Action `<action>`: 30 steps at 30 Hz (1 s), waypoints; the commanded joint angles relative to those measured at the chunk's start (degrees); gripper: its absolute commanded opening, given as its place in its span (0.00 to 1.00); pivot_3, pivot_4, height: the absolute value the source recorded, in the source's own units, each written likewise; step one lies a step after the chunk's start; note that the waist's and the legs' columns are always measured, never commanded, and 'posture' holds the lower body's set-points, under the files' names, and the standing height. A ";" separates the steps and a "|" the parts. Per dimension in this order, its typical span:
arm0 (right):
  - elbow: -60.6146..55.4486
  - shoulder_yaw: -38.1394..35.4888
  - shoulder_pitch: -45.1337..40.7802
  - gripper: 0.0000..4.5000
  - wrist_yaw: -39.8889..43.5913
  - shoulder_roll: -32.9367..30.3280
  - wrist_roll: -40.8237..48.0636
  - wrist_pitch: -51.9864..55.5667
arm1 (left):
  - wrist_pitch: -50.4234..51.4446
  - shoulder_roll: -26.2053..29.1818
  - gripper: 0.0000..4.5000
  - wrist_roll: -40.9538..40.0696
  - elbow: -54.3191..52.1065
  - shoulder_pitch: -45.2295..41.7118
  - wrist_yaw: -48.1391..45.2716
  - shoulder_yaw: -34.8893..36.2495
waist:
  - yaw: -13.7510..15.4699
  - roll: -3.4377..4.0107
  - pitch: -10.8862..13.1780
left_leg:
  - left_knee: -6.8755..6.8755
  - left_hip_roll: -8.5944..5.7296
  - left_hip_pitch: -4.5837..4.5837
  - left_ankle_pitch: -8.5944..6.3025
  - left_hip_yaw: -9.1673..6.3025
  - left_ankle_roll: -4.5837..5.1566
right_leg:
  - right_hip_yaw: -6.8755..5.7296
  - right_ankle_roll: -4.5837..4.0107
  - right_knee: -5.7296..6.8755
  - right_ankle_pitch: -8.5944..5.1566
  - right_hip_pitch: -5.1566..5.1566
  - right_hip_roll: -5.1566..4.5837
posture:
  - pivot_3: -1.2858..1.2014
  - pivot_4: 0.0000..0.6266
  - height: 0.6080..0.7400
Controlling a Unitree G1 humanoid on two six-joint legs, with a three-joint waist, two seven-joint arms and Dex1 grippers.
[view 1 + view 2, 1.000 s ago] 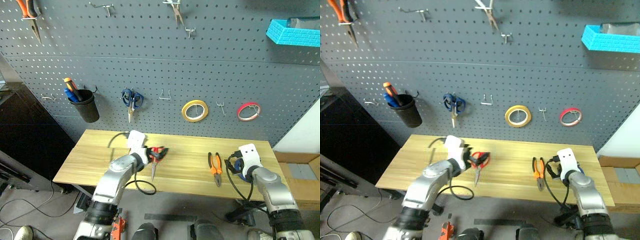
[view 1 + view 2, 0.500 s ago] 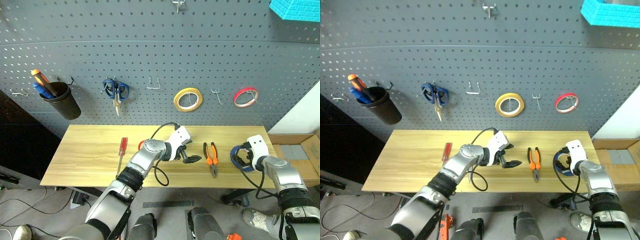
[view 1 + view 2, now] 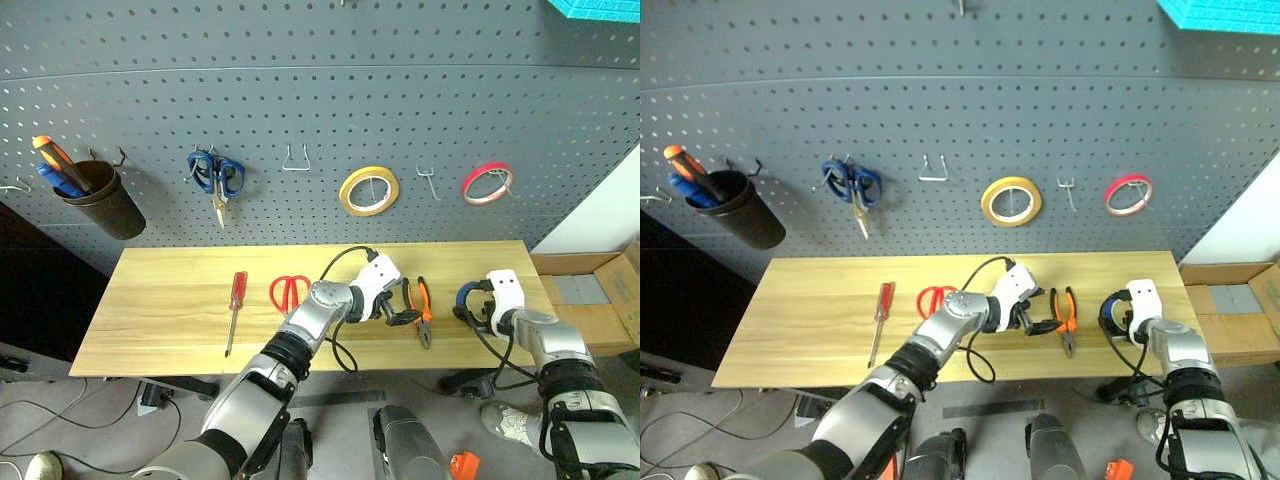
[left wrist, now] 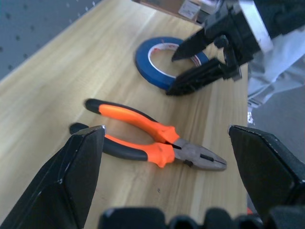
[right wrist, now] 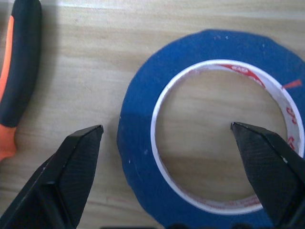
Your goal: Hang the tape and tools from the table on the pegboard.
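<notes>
Now pliers (image 3: 422, 310) lie lengthwise, nose toward table (image 3: 160, 310) front.

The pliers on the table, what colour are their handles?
Orange with black, seen best in the left wrist view: pliers on the table.

Silver arms, white wrist housings, black cables, each black-fingered gripper (image 3: 406, 306) wedge-shaped.

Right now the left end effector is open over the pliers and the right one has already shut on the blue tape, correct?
Not quite. The right end effector is open, its fingers straddling the blue tape flat on the table, as the right wrist view shows. The left end effector is indeed open over the pliers.
</notes>
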 commanded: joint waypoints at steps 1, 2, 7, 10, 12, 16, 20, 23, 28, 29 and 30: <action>2.53 0.83 -1.13 0.96 1.35 0.08 -0.46 -2.19 | 0.30 -0.15 1.00 0.17 -2.98 -0.70 -0.29 0.81 | 0.06 0.00 0.00 | 0.04 0.00 -0.02 0.00 0.00 0.00 | 0.00 0.02 0.01 0.01 0.00 0.00 | 0.42 0.36 1.00; 3.25 0.78 -1.38 0.91 1.41 0.13 -0.52 -2.59 | 0.38 -0.10 1.00 0.22 -3.10 -0.68 -0.30 0.93 | 0.09 0.00 0.00 | 0.13 0.00 -0.03 0.00 -0.01 0.00 | 0.00 0.04 0.02 0.02 0.02 0.00 | 0.42 0.36 1.00; 5.63 0.51 -2.29 0.58 1.83 0.28 -0.27 -4.22 | 0.48 -0.03 1.00 0.49 -3.21 -0.89 0.10 1.39 | 0.09 0.01 -0.01 | 0.49 -0.04 -0.13 -0.01 0.00 0.01 | 0.06 0.21 0.05 0.12 0.04 0.00 | 0.42 0.34 1.00; 7.09 0.64 -3.21 0.35 1.71 0.39 -0.48 -5.29 | 0.31 -0.04 1.00 0.50 -2.69 -1.42 0.27 1.75 | 0.09 0.01 -0.01 | 0.56 -0.04 -0.12 -0.01 0.03 0.02 | 0.10 0.27 0.06 0.16 0.05 0.00 | 0.42 0.33 1.00; 7.75 0.89 -3.66 0.20 1.56 0.39 -0.77 -6.17 | 0.21 0.07 1.00 0.50 -2.65 -1.77 0.39 2.05 | 0.07 0.02 -0.02 | 0.58 -0.03 -0.11 0.00 0.06 0.02 | 0.15 0.29 0.09 0.20 0.04 0.01 | 0.42 0.31 1.00; 7.21 2.51 -3.23 0.09 1.60 -0.12 -2.52 -8.71 | -0.21 0.27 1.00 0.31 -2.83 -2.08 0.09 2.66 | 0.06 0.09 -0.09 | 0.64 -0.04 -0.11 0.00 0.09 0.02 | 0.18 0.31 0.13 0.23 0.04 0.01 | 0.43 0.28 1.00; -3.28 5.19 2.67 0.09 0.23 -1.48 -5.77 -10.76 | 1.06 1.53 1.00 -0.75 -8.26 0.81 -2.21 2.59 | 0.14 0.23 -0.24 | 0.63 -0.05 -0.11 0.00 0.15 0.01 | 0.25 0.33 0.15 0.24 0.01 0.00 | 0.43 0.22 1.00; -21.88 6.69 11.39 0.09 -1.91 -2.10 -8.52 -11.68 | 7.66 4.22 1.00 -4.10 -19.18 6.14 -4.13 3.98 | 0.20 0.66 -0.81 | 0.61 -0.03 -0.16 0.02 0.15 -0.05 | 0.29 0.08 0.30 0.39 -0.09 -0.05 | 0.43 0.19 1.00; -47.38 8.57 21.88 0.09 -7.95 1.75 -12.47 -18.59 | 21.99 10.49 1.00 -11.03 -42.54 17.24 -3.05 8.47 | -0.84 0.72 -1.71 | 0.57 -0.02 -0.24 0.09 0.76 -0.20 | 1.16 0.36 0.94 0.22 -0.91 0.01 | 0.44 0.12 1.00; -49.53 10.36 22.34 0.09 -9.12 1.95 -15.07 -21.15 | 24.54 11.12 1.00 -12.35 -46.37 19.02 -1.54 10.15 | -1.02 0.71 -2.20 | 0.58 0.02 -0.22 0.09 0.74 -0.19 | 1.26 0.37 0.99 0.21 -0.95 0.02 | 0.44 0.10 1.00; -50.55 11.88 22.38 0.09 -10.16 2.13 -17.35 -23.28 | 26.44 11.56 1.00 -13.26 -49.29 20.39 -0.12 11.54 | -1.13 0.66 -2.68 | 0.60 0.06 -0.18 0.08 0.75 -0.18 | 1.28 0.38 0.99 0.21 -0.95 0.02 | 0.44 0.09 1.00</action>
